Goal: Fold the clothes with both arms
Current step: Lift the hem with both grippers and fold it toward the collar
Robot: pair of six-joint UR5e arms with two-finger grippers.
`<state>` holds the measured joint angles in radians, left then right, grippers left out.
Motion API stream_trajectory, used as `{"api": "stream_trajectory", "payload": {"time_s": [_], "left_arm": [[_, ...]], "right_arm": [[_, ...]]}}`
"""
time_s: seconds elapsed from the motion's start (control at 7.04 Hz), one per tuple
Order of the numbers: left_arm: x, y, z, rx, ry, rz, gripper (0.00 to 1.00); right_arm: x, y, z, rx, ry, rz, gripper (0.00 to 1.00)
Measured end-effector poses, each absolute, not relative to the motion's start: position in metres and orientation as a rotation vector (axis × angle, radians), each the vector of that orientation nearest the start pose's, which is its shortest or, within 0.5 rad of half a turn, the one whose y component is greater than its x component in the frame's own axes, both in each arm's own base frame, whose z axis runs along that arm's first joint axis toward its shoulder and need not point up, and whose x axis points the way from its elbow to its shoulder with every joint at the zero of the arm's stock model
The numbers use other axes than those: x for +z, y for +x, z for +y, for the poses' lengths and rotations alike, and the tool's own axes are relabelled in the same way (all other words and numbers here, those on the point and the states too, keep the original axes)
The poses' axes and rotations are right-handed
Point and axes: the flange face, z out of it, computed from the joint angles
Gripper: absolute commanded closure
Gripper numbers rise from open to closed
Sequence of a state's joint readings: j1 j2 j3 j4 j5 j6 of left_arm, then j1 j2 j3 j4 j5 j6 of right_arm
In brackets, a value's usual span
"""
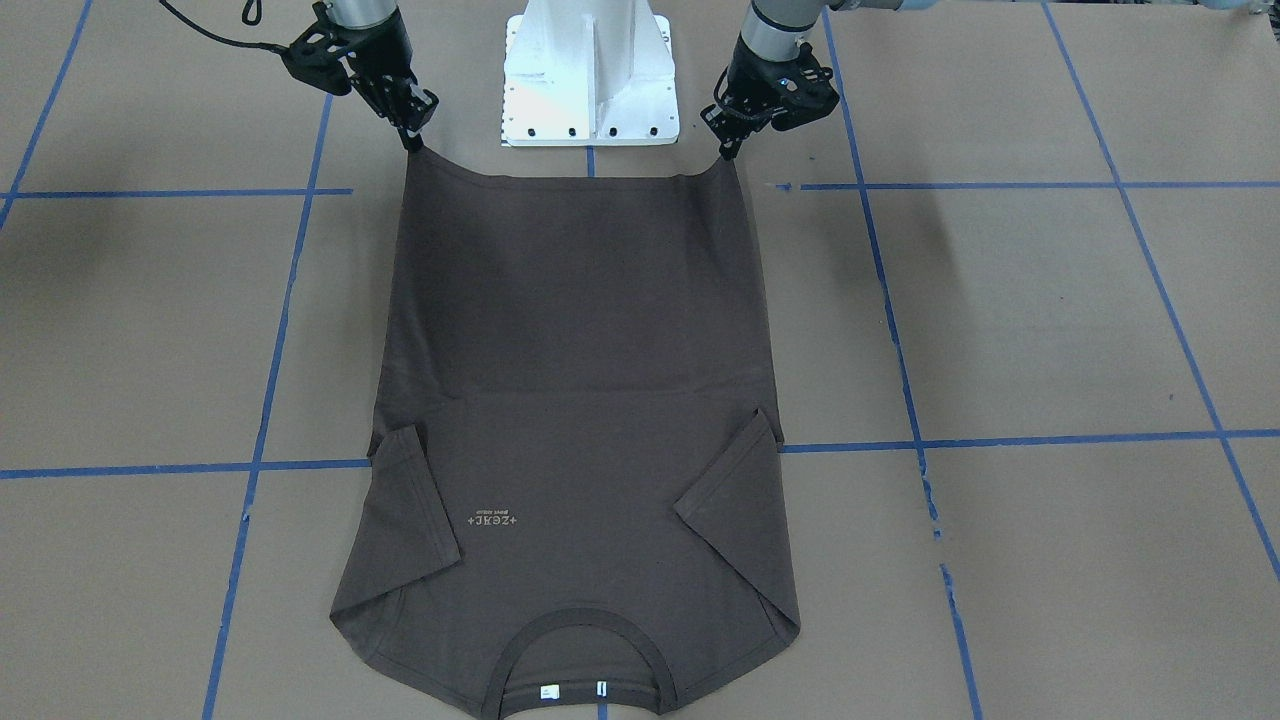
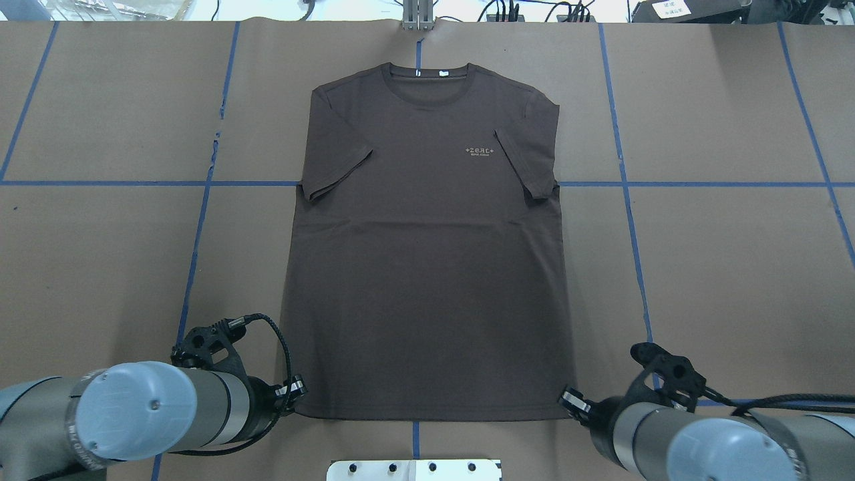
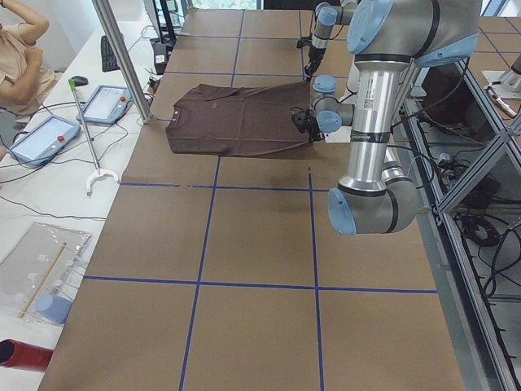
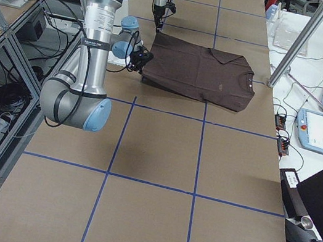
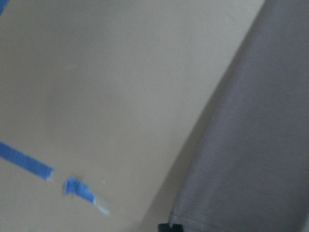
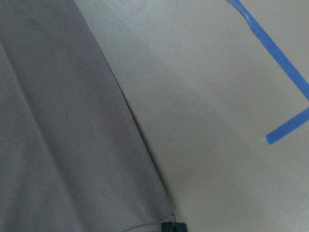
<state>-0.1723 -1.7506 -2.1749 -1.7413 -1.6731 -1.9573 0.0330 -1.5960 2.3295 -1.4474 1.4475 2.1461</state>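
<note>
The dark brown T-shirt [image 2: 427, 254] lies flat and face up on the brown paper, collar [image 2: 427, 73] far from the robot, both sleeves folded in over the chest. My left gripper [image 2: 297, 387] is shut on the near hem corner on its side, also seen pinched into a small peak under the left gripper [image 1: 728, 150]. My right gripper [image 2: 571, 399] is shut on the other hem corner, which rises to the right gripper [image 1: 412, 140]. The wrist views show brown paper, blue tape and shirt fabric [image 5: 251, 145] [image 6: 63, 135] running down to a dark fingertip at the bottom edge.
The white pedestal base [image 1: 590, 75] stands just behind the hem, between the arms. Blue tape lines [image 2: 200, 220] grid the paper. At the far table side are tablets [image 3: 106, 103], a metal post [image 3: 122, 57] and a seated person [image 3: 20, 49].
</note>
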Motion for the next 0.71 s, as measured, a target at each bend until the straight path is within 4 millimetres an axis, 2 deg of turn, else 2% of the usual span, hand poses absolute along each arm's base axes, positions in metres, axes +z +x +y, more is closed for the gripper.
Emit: {"api": "stream_trajectory", "payload": {"time_s": [0.14,0.28,0.43,0.57,0.71], "left_arm": [[0.266,0.451,-0.201,-0.454,-0.211,0.982,1.00],[0.246,0.434,-0.196,-0.431,-0.236,1.027,1.00],[0.228,0.417,-0.192,-0.404,-0.261,1.072,1.00],[0.217,0.405,-0.199,-0.396,-0.259,1.102,1.00],[0.210,0.396,-0.217,-0.404,-0.225,1.129,1.00]], "right_arm": [[0.304,-0.398,-0.148,0.596,-0.141,-0.888,1.00],[0.292,-0.380,-0.146,0.588,-0.158,-0.910,1.00],[0.285,-0.364,-0.155,0.603,-0.161,-0.926,1.00],[0.280,-0.351,-0.176,0.630,-0.147,-0.942,1.00],[0.272,-0.344,-0.209,0.642,-0.123,-0.969,1.00]]}}
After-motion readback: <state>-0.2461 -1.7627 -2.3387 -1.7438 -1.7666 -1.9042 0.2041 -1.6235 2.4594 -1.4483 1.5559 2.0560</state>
